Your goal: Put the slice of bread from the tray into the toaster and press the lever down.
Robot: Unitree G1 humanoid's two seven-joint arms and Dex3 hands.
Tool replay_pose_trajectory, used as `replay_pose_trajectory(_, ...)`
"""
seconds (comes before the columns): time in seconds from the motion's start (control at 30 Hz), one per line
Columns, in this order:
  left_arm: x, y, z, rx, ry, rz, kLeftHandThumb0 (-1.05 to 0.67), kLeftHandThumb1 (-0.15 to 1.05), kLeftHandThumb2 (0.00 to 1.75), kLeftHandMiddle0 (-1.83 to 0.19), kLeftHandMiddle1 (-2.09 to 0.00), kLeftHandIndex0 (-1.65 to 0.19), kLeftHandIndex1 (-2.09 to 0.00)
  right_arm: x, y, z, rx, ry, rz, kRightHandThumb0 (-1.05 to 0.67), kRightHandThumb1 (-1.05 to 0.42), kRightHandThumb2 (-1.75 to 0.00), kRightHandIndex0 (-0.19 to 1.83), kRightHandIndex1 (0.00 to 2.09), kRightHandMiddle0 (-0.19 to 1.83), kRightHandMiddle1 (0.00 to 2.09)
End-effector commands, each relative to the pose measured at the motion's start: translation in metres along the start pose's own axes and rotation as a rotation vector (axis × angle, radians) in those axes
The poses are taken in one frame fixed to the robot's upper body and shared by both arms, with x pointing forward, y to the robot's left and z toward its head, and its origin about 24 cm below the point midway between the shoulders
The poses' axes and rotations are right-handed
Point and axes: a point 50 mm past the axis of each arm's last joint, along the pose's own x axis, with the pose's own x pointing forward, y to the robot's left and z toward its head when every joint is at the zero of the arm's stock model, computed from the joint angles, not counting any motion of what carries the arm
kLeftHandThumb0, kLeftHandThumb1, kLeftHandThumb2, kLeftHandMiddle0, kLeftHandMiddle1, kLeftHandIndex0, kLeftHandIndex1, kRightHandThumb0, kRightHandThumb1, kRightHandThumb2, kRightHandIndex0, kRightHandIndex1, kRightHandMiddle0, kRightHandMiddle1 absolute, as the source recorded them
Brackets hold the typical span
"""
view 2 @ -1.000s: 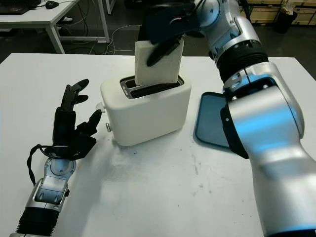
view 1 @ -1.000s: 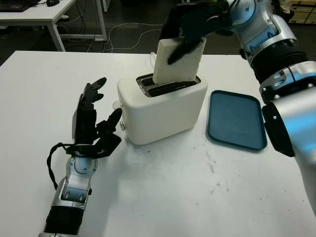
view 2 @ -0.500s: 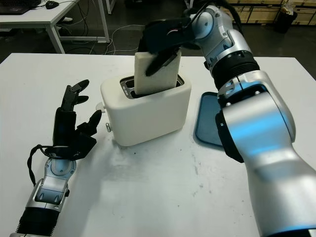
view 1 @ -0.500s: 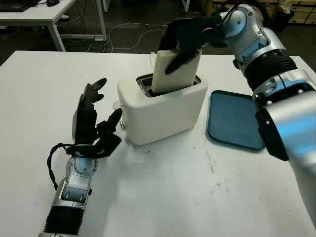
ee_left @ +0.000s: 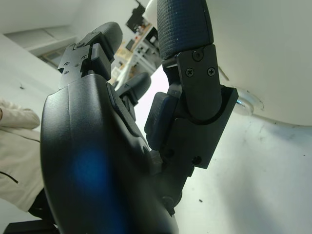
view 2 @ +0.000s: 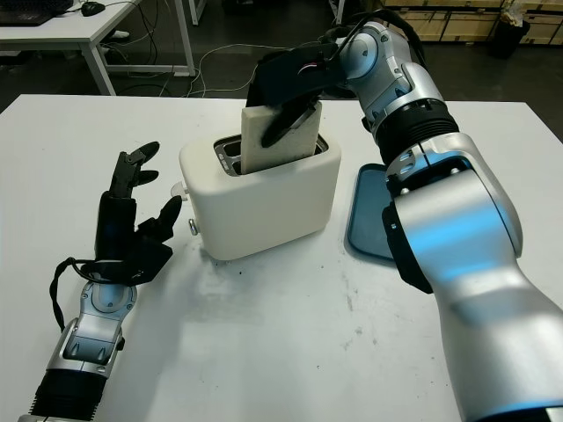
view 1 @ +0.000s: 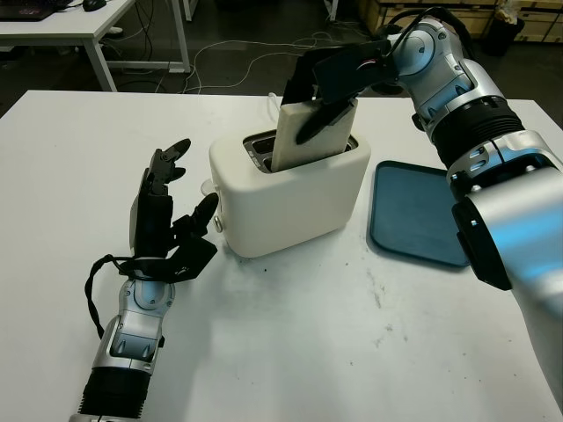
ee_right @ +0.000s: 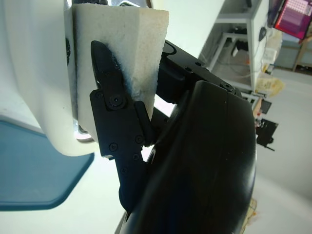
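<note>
One tray [view 1: 420,214] (blue) beside toaster [view 1: 290,189].

The work surface is a white table [view 1: 290,352] with small dark scuffs and specks toward 5 o'clock of its middle. Beyond its far edge lies a dark floor [view 1: 237,35], where pale cables [view 1: 220,57] trail in loops at about 12 o'clock. At 10 to 11 o'clock stands another white desk [view 1: 70,26] on white legs, with a dark mouse [view 1: 94,4] and the edge of a dark keyboard [view 1: 22,10] on top. At 1 to 2 o'clock, far back, sit wooden pallets or crates [view 1: 528,18] and a dark bin [view 2: 508,35]. The right wrist view catches a white-legged table [ee_right: 239,29] and a pink-lit screen [ee_right: 296,22] in the distance.
</note>
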Motion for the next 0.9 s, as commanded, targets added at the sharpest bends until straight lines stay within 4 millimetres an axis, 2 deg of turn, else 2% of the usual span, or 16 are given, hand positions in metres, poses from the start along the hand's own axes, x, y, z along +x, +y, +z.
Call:
replay_pose_trajectory(0.0, 0.003, 0.001, 0.004, -0.009, -0.022, 0.012, -1.02, 0.92, 0.6, 0.0, -1.16, 0.0, -0.68, 0.002, 0.007, -0.004, -0.034, 0.022, 0.044, -0.54, -0.82, 0.0, 1.09, 0.46, 1.13, 0.01)
replay_pose_trajectory(0.1, 0.002, 0.001, 0.004, -0.005, -0.022, 0.017, -1.02, 0.92, 0.6, 0.0, -1.16, 0.0, -0.69, 0.003, 0.008, -0.003, -0.072, 0.041, 0.064, -0.7, -0.74, 0.0, 0.8, 0.32, 0.87, 0.0)
replay_pose_trajectory(0.2, 0.002, 0.001, 0.003, -0.017, -0.019, 0.011, -1.02, 0.92, 0.6, 0.0, -1.16, 0.0, -0.69, 0.003, 0.007, -0.002, -0.061, 0.038, 0.064, -0.72, -0.7, 0.0, 0.61, 0.23, 0.71, 0.0)
replay_pose_trajectory(0.37, 0.002, 0.001, 0.004, -0.001, -0.016, 0.015, -1.01, 0.92, 0.61, 0.0, -1.17, 0.0, -0.69, 0.001, 0.006, -0.002, -0.077, 0.039, 0.056, -0.71, -0.68, 0.0, 0.48, 0.19, 0.62, 0.0)
replay_pose_trajectory(0.63, 0.002, 0.001, 0.003, -0.013, -0.025, 0.01, -1.0, 0.92, 0.61, 0.0, -1.13, 0.0, -0.67, -0.004, -0.002, -0.001, -0.085, 0.028, 0.013, -0.74, -0.69, -0.01, 0.38, 0.22, 0.53, 0.0)
replay_pose_trajectory(0.73, 0.001, 0.001, 0.003, -0.007, -0.023, 0.011, -1.01, 0.92, 0.61, 0.0, -1.14, 0.0, -0.68, -0.008, -0.009, 0.002, -0.095, 0.012, -0.05, -0.78, -0.7, 0.0, 0.19, 0.57, 0.51, 0.0)
replay_pose_trajectory(0.87, 0.001, 0.001, 0.003, 0.001, -0.021, 0.015, -1.02, 0.92, 0.62, 0.0, -1.14, 0.0, -0.68, -0.017, -0.02, 0.003, -0.102, -0.011, -0.168, -0.78, -0.71, 0.0, 0.19, 0.71, 0.54, 0.02)
